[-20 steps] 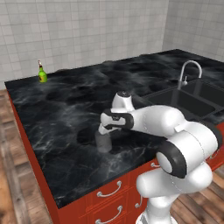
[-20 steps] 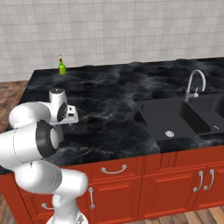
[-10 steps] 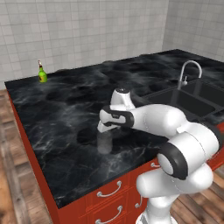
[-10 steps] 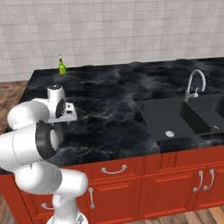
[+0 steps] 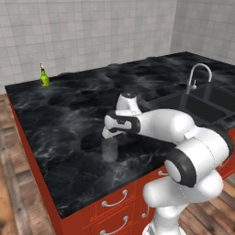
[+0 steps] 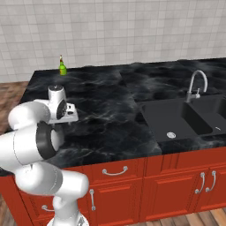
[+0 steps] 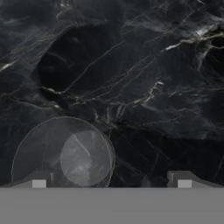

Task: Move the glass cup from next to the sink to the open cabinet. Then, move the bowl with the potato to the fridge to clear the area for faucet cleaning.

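Glass cup point(image 5: 109, 149) stands upright and empty at centre frame on the black marble counter point(image 5: 69, 114), directly under the gripper point(image 7: 111, 181), fingers spread apart; green bottle point(image 5: 44, 76) upper left.

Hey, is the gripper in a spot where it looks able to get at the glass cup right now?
Probably yes. The open gripper hangs just above the glass cup, which stands upright on the black counter with nothing beside it. In the hand view the cup sits off toward one fingertip, so a small sideways shift looks needed.
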Available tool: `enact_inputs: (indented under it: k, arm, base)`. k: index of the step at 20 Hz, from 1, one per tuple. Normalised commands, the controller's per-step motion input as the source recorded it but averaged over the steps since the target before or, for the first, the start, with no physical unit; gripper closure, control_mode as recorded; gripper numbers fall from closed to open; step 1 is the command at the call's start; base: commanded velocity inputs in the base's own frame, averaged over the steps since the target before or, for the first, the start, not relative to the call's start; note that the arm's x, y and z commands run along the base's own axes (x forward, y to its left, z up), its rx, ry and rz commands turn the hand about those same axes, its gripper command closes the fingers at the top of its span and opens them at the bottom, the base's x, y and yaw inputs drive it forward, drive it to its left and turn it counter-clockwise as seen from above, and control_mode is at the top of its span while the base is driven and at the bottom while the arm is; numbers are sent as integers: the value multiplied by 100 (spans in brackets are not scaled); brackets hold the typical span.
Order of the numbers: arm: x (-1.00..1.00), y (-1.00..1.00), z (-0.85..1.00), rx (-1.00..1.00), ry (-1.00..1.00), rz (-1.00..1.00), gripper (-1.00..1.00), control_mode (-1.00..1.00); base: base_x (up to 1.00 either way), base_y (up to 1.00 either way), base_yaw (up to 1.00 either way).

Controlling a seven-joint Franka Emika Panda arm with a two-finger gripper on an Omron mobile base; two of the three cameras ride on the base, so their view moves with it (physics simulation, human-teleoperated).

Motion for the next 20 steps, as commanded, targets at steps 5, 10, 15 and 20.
enact_inputs:
  k: [5,10,15,20]
  arm:
    - [15,0,-25,0,1,0,-100,-100]
    - [-6,0,-48,0,4,0,-100,-100]
    - [0,0,-23,0,0,0,-100,-100]
    - [0,0,-13,0,0,0,100,-100]
  base:
    - [0,0,0]
    - [0,0,0]
    - [0,0,0]
    - [0,0,0]
